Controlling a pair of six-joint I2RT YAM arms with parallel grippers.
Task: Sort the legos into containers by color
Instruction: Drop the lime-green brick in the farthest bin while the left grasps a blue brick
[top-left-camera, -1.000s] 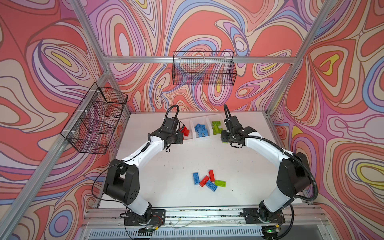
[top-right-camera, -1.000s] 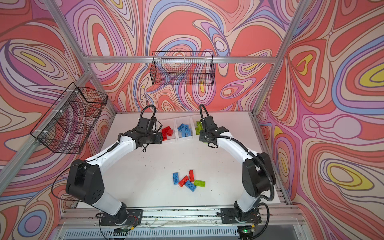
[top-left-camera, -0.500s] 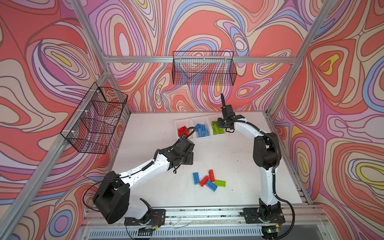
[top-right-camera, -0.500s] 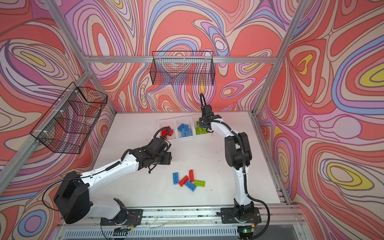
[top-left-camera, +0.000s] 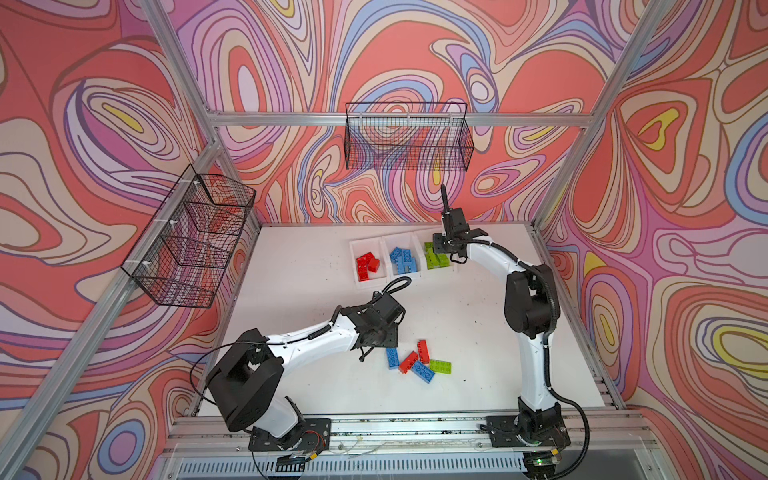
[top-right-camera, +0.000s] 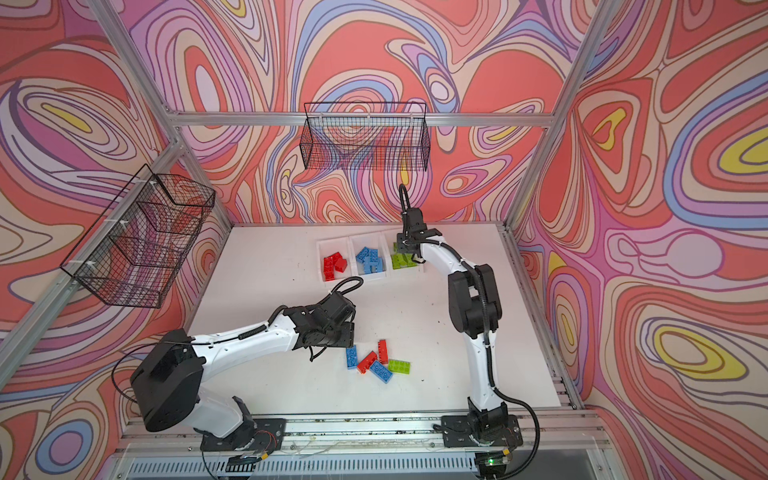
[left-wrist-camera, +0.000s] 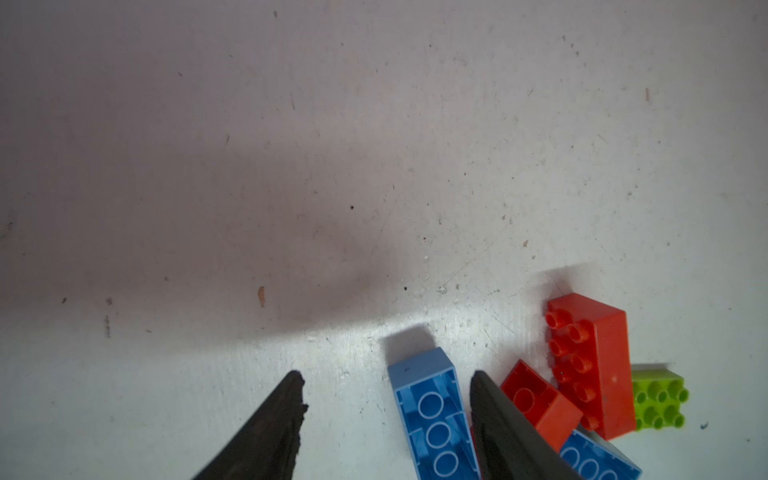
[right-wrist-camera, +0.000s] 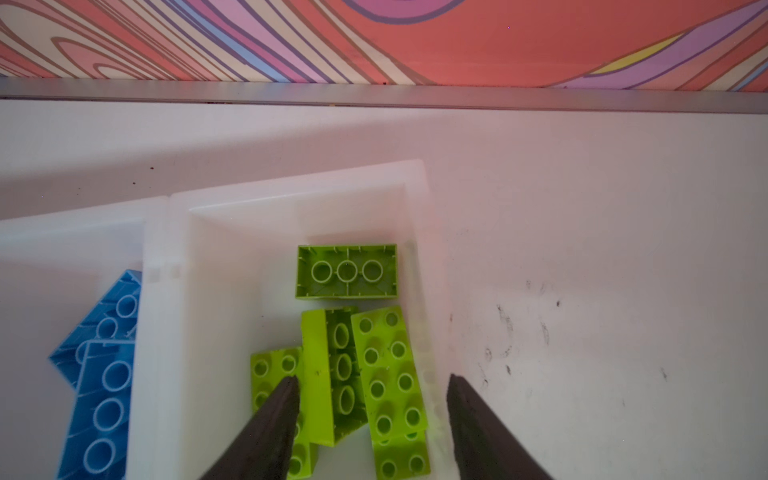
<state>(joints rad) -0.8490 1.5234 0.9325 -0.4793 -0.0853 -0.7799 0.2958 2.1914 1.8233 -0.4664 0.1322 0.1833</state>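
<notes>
We note a scuffed white bench (top-left-camera: 478, 332) bearing three joined white plastic containers (top-left-camera: 385, 249) with studded legos (top-left-camera: 404, 259) sorted red, blue, green. Right arm (top-left-camera: 528, 299) stretched far: right gripper (right-wrist-camera: 372, 379), jaws spread astride the outer wall of the green bin (right-wrist-camera: 291, 195). Left arm (top-left-camera: 316, 336) low: left gripper (left-wrist-camera: 387, 377), jaws spread, upturned blue brick (left-wrist-camera: 432, 415) between them, beside one jaw, unpinched.
</notes>
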